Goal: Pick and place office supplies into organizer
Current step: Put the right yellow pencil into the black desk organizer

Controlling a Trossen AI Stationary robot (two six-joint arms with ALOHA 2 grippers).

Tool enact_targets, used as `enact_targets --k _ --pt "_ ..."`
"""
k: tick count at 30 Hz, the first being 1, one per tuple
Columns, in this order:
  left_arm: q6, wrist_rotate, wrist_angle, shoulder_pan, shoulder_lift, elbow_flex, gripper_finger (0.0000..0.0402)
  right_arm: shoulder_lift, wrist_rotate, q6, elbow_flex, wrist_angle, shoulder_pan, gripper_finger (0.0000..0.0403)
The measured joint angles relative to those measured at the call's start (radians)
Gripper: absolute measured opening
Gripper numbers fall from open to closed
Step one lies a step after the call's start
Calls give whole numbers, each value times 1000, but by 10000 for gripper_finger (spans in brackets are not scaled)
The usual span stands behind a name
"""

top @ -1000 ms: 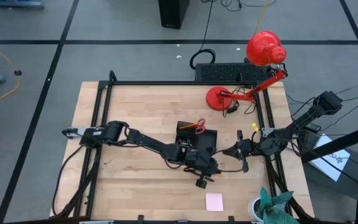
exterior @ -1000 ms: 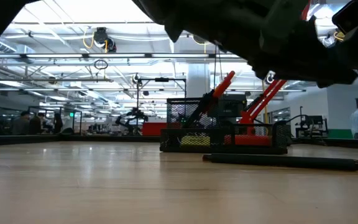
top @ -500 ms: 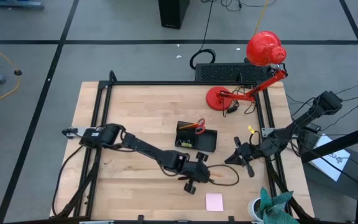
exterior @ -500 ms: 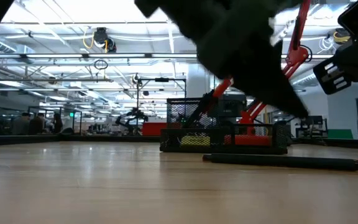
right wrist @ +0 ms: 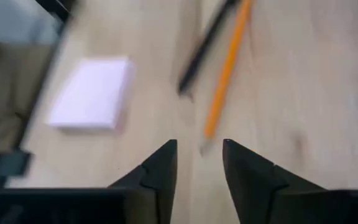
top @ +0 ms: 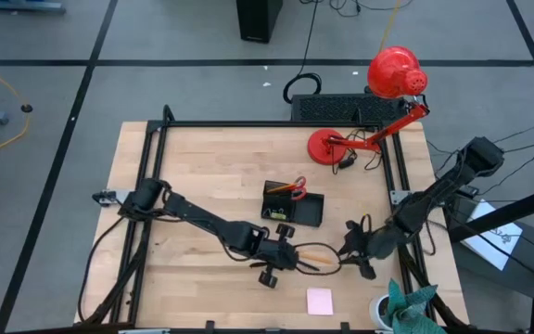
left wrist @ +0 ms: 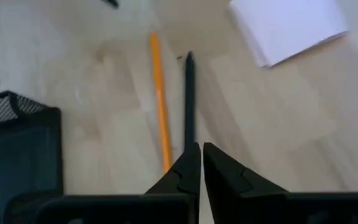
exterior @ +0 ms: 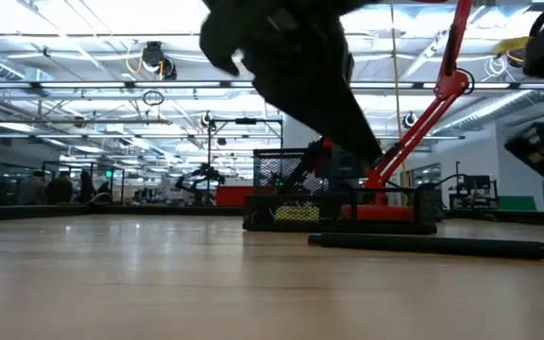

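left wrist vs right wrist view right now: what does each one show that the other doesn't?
Only the left wrist view shows the organizer, its mesh corner and dark tray at the frame edge, plus the left claw with fingers nearly together. Only the right wrist view shows the right claw, fingers apart, hovering near the pencil's end. Both show the orange pencil lying beside the black pen on the wooden table, with the pale sticky-note pad nearby.
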Motion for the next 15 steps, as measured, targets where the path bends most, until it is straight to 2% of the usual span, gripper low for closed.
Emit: enact_targets --k 2,7,11,15 --pt "-8 3 1 -6 -16 -9 26 45 -22 28 27 -59 1 128" --pt "-19 5 -13 -23 -47 -11 12 142 -45 77 53 -63 1 122" --pt "-19 4 -29 -37 -58 -13 3 190 -38 139 55 -56 1 103" --pt "-35 3 -59 -49 -78 -11 14 233 -20 143 55 -7 1 75"
